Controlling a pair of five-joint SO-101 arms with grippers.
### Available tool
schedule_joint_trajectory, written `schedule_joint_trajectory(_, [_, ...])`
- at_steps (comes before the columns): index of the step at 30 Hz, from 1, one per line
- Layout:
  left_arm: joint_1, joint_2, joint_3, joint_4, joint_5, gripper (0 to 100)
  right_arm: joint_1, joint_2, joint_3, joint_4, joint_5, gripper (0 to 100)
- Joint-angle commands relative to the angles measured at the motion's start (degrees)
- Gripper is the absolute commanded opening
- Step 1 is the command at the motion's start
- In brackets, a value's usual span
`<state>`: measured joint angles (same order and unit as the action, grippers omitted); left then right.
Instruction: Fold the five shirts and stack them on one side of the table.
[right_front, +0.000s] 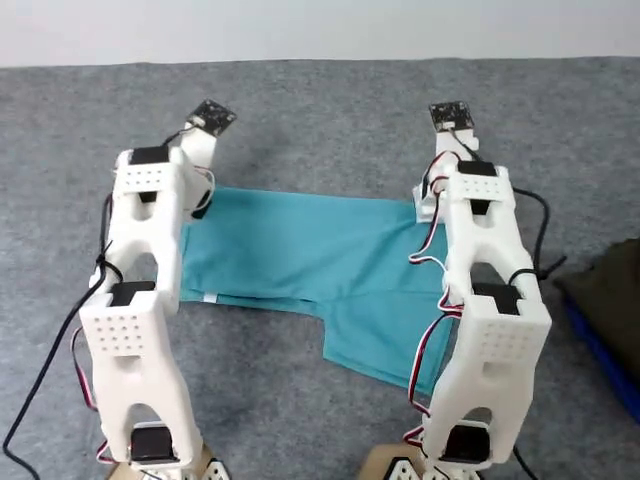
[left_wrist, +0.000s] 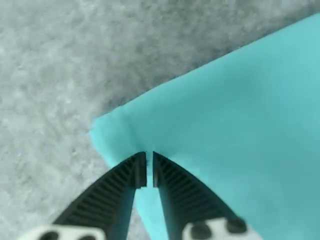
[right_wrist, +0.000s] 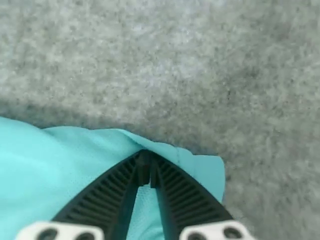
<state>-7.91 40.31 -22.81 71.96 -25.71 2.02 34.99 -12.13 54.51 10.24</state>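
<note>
A teal shirt (right_front: 300, 250) lies partly folded on the grey table, one flap reaching toward the front between the two arms. My left gripper (left_wrist: 147, 170) is at the shirt's far left corner (left_wrist: 107, 135), its fingers slightly open at the cloth (left_wrist: 240, 125). My right gripper (right_wrist: 147, 170) is shut on the far right corner, where the teal fabric (right_wrist: 60, 160) puckers up at the fingertips. In the high view the left arm (right_front: 150, 230) and right arm (right_front: 480, 250) stretch over the shirt's two sides and hide both sets of fingers.
A dark pile of cloth (right_front: 605, 290) with a blue edge (right_front: 600, 350) beneath it sits at the table's right edge. Bare grey felt (right_front: 320, 110) spreads beyond the shirt to the far side.
</note>
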Motion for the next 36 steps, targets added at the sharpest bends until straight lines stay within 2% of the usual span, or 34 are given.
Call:
schedule_joint_trajectory(1, [-0.2, -3.7, -5.3, 4.6, 0.4, 3, -1.7, -5.6, -4.9, 3.1, 0.0, 1.1])
schedule_joint_trajectory(12, [0.3, -13.5, -7.3, 7.0, 0.5, 1, -6.9, -15.7, -5.5, 10.4, -0.4, 1.0])
schedule_joint_trajectory(19, [4.0, -17.1, -7.3, 14.3, 0.5, 1, -7.4, -25.9, -5.5, 18.5, -0.4, 0.9])
schedule_joint_trajectory(25, [12.3, -17.2, -7.3, 23.2, 0.5, 1, -5.7, -40.2, -5.5, 24.3, -0.4, 0.9])
schedule_joint_trajectory(29, [17.9, -17.5, -7.2, 25.2, 0.5, 1, -3.6, -49.9, -5.5, 25.2, 0.0, 0.9])
schedule_joint_trajectory(36, [29.8, -17.1, -6.9, 28.2, 0.6, 1, 4.0, -62.0, -5.5, 25.2, 0.0, 0.9])
